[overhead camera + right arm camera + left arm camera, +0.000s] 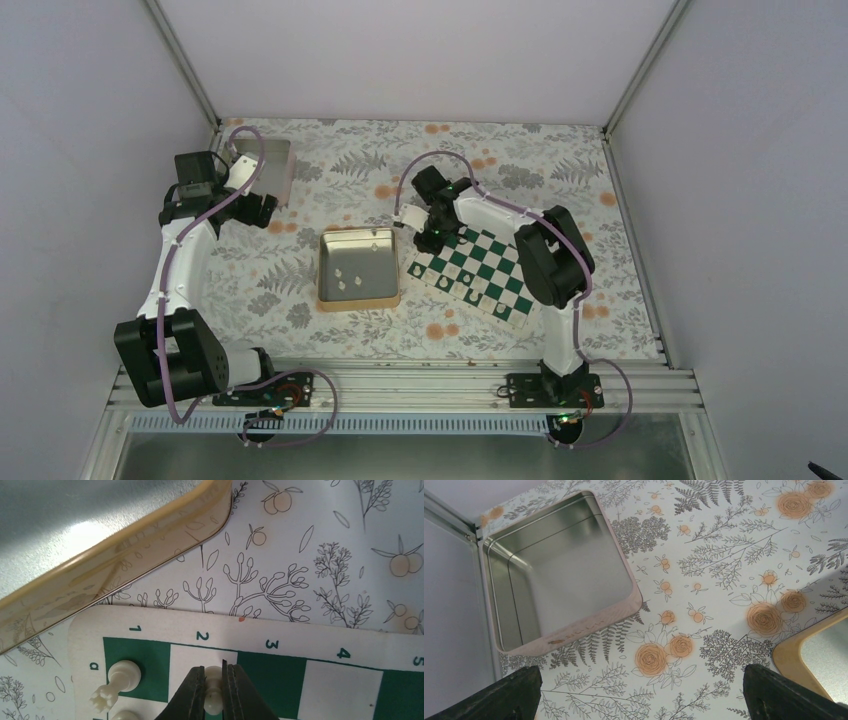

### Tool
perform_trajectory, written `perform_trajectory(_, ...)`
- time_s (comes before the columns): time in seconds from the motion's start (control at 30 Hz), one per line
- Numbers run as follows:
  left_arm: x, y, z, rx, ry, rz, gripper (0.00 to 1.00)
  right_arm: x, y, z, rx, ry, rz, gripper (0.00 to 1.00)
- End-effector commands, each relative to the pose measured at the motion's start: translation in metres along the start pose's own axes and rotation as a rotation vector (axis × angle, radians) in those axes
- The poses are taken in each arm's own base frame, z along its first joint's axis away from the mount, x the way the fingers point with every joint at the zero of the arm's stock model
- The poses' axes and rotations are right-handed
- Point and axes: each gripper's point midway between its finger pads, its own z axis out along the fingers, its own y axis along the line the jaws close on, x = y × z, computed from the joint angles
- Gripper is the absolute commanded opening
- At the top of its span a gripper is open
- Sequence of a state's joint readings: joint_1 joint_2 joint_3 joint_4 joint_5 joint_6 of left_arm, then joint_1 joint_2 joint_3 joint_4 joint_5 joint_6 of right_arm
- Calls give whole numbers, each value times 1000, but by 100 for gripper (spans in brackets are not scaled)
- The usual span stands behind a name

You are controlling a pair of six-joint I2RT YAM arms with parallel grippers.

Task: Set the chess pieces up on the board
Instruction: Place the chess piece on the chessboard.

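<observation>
table (560, 150): floral-patterned top | lying on it: board (478, 268), gold-rimmed tin (358, 301), pinkish tray (276, 150)

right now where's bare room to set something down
Bare floral cloth between the pinkish square tray and the gold-rimmed metal tin, also beyond the tin. Crowded: the green and white chessboard's corner by the tin, where the right gripper pinches a white piece.
</observation>
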State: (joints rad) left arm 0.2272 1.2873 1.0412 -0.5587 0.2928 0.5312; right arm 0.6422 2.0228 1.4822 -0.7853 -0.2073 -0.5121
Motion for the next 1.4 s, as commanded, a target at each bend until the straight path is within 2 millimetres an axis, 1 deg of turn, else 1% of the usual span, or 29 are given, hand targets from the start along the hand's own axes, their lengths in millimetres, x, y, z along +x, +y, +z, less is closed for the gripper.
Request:
perform_trajectory(0.0, 4, -4, 0, 23, 0, -2, 100, -2, 7, 4, -20, -27, -8, 4)
perform_trajectory(0.07, 4, -5, 0, 24, 0, -1, 100, 0, 9, 7, -24, -24, -7, 4)
perform_trajectory(0.2, 3, -4, -1, 21, -5, 0, 100, -2, 9, 3, -23, -38, -6, 4)
perform_trajectory(0.4, 3, -4, -1, 20, -3, 1, 100, 3, 11, 8, -28, -32, -3, 4)
perform_trajectory(0.6, 4, -4, 0, 24, -1, 2, 100, 3, 10, 5, -17, -34, -2, 5)
perform_trajectory(0.73, 3, -5, -1, 25, -5, 3, 100, 3, 10, 5, -17, -36, -3, 8)
perform_trajectory(0.8, 3, -5, -1, 28, -6, 3, 100, 3, 10, 4, -15, -35, -3, 11)
perform_trajectory(0.83, 3, -6, 0, 29, -4, 3, 100, 3, 10, 3, -14, -36, -3, 14)
perform_trajectory(0.97, 4, -6, 0, 33, -4, 3, 100, -2, 9, -4, -6, -51, -5, 28)
perform_trajectory(1.07, 3, -6, 0, 35, -4, 5, 100, -6, 9, -14, 2, -64, -7, 33)
perform_trajectory(1.2, 3, -6, 0, 34, -4, 6, 100, -16, 6, -31, 27, -90, -11, 36)
perform_trajectory(1.27, 3, -6, 0, 35, -5, 5, 100, -25, 5, -45, 39, -114, -18, 37)
perform_trajectory(1.37, 2, -6, 0, 35, -6, 5, 100, -43, 12, -60, 43, -132, -53, 37)
